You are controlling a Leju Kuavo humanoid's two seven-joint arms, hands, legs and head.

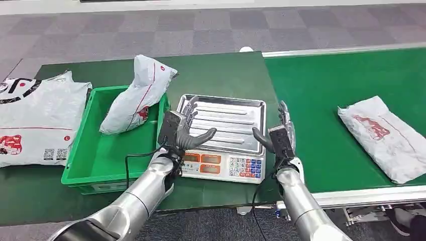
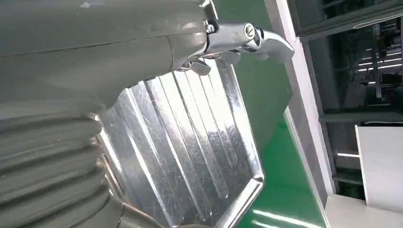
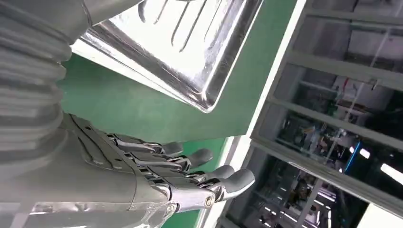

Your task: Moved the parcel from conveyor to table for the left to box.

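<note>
A white parcel with red print [image 1: 386,136] lies flat on the green conveyor [image 1: 326,90] at the right. Another white parcel [image 1: 138,95] leans in the green box [image 1: 83,160] on the left of the table. My left hand [image 1: 182,126] hovers open over the left edge of the scale's steel tray [image 1: 231,120], thumb pointing inward. My right hand [image 1: 279,134] stands open at the tray's right edge, between scale and conveyor, holding nothing. The left wrist view looks past the left hand [image 2: 95,52] onto the tray [image 2: 190,152]. The right wrist view has the right hand [image 3: 157,171] beside the tray [image 3: 190,52].
An electronic scale [image 1: 223,164] with a keypad stands at the table's front middle. A large flat white bag [image 1: 35,120] lies at the far left of the table. Grey carpet floor runs behind the table and conveyor.
</note>
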